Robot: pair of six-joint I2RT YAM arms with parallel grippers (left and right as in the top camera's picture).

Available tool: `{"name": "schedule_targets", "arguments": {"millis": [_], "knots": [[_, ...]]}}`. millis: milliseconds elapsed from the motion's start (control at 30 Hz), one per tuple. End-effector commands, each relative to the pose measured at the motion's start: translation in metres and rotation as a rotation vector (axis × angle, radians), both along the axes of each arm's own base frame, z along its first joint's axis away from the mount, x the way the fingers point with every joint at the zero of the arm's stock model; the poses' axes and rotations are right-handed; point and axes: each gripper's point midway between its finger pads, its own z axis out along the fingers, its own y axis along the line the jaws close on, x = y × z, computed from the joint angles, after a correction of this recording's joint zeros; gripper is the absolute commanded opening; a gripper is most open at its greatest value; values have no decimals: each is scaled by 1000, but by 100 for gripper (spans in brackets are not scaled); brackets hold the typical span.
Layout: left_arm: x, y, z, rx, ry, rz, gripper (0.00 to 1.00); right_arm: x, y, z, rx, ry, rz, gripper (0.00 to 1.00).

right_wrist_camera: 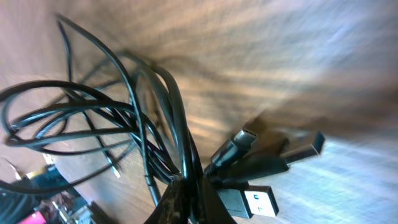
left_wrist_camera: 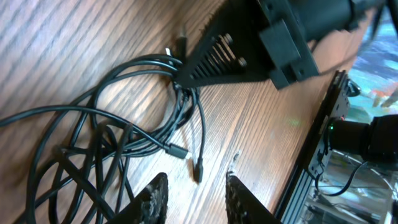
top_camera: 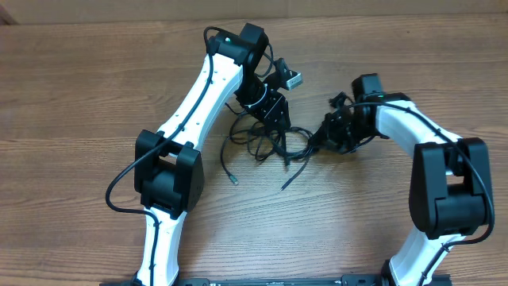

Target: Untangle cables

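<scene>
The cables (top_camera: 270,141) lie as a tangle of thin black cords on the table between my two arms. Loose plug ends trail toward the front (top_camera: 232,179). My right gripper (top_camera: 316,143) is shut on a bunch of these cords at the tangle's right side. In the right wrist view its fingers (right_wrist_camera: 186,202) pinch the cords, and USB plugs (right_wrist_camera: 256,203) stick out just past them. My left gripper (left_wrist_camera: 196,180) hovers over the tangle's upper part, open with nothing between its fingers. A small plug tip (left_wrist_camera: 199,169) lies on the wood just ahead of it.
The wooden table (top_camera: 79,95) carries everything. A black frame rail (top_camera: 278,280) runs along the front edge between the arm bases. In the left wrist view the right gripper's black finger (left_wrist_camera: 217,59) reaches into the cords from above.
</scene>
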Motion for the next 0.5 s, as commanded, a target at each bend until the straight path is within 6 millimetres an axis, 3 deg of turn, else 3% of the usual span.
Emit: {"name": "schedule_targets", "arguments": {"millis": [0, 200, 467], "knots": [[-1, -8, 3, -73, -36, -70, 32, 5, 0, 3, 43, -35, 11, 4], [12, -4, -5, -27, -121, -87, 33, 9, 1, 3, 43, -72, 32, 4], [17, -20, -4, -58, -232, -171, 33, 2, 1, 2, 40, -62, 55, 4]]}}
